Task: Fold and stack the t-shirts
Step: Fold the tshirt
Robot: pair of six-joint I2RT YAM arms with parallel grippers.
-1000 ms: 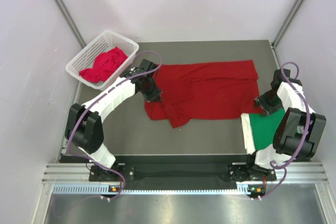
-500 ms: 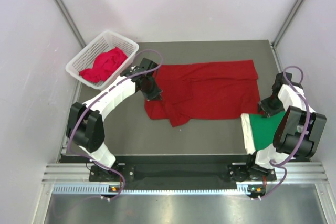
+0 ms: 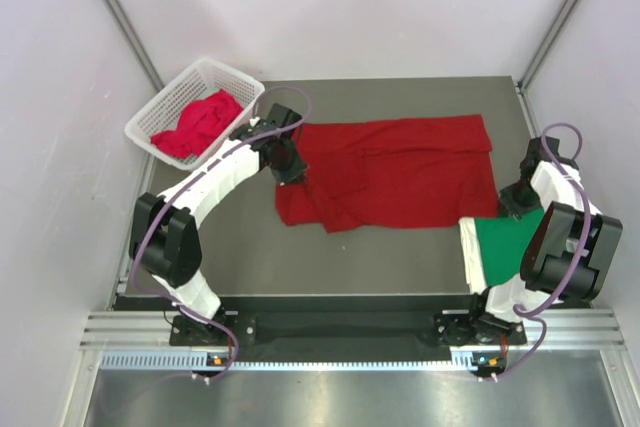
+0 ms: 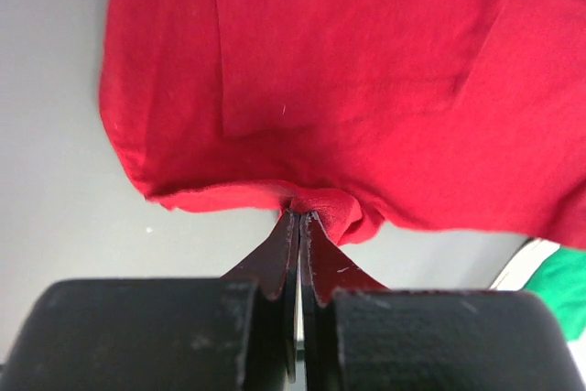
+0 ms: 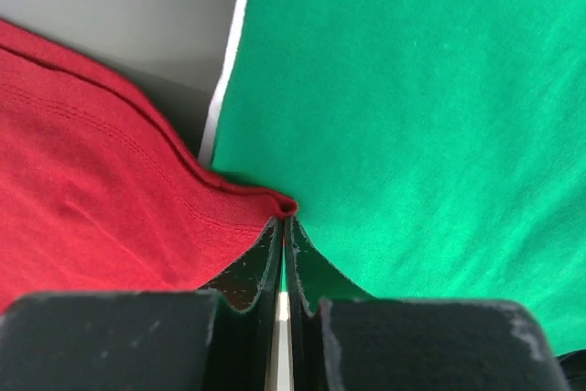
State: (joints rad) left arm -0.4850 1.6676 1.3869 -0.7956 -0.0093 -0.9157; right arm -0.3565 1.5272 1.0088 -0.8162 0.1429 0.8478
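Red t-shirt (image 3: 400, 172) spread mid-table — green one (image 3: 505, 247) at right.

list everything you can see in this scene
red t-shirt: 1, dark red, spread partly folded across the middle of the table
green t-shirt: 1, bright green, near right side of the table, partly under the right arm
bunched shirt: 1, pinkish red, inside the basket
basket: 1, white plastic lattice, far left corner
table: 1, dark grey, under everything
left hand: 1, black fingers, closed on the left edge of the red t-shirt
right hand: 1, black fingers, closed on the red t-shirt's right corner where it meets the green t-shirt
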